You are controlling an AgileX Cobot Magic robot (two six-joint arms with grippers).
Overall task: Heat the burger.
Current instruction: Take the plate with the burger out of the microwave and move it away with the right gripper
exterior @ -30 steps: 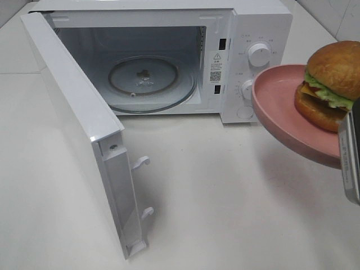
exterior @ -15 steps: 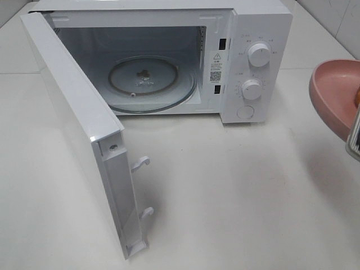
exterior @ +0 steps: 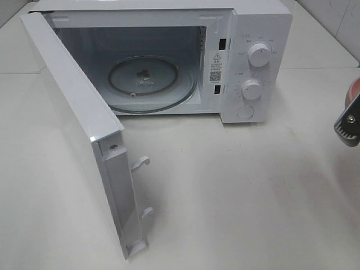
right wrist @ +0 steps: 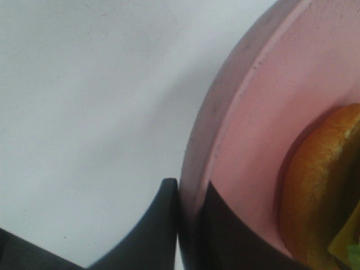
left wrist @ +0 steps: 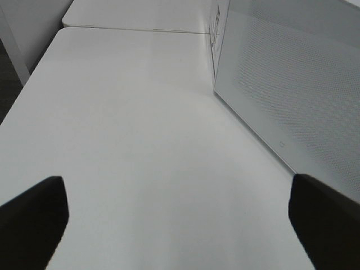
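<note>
In the right wrist view the burger (right wrist: 322, 188), with its golden-brown bun, lies on the pink plate (right wrist: 264, 112). My right gripper (right wrist: 190, 194) is shut on the plate's rim, one finger on each side of it. The exterior view shows only a part of that gripper (exterior: 349, 121) and a sliver of the plate (exterior: 355, 89) at the far right edge; the burger is out of that view. My left gripper (left wrist: 177, 225) is open over bare table beside the microwave door (left wrist: 292, 84), holding nothing.
The white microwave (exterior: 256, 34) stands at the back with its door (exterior: 73, 112) swung wide to the left. Its glass turntable (exterior: 152, 81) has nothing on it. Two knobs (exterior: 259, 54) sit on its right panel. White table (exterior: 242, 191) spreads in front.
My right gripper has carried the plate and burger to the right, almost out of the exterior view. The microwave and its door have not moved.
</note>
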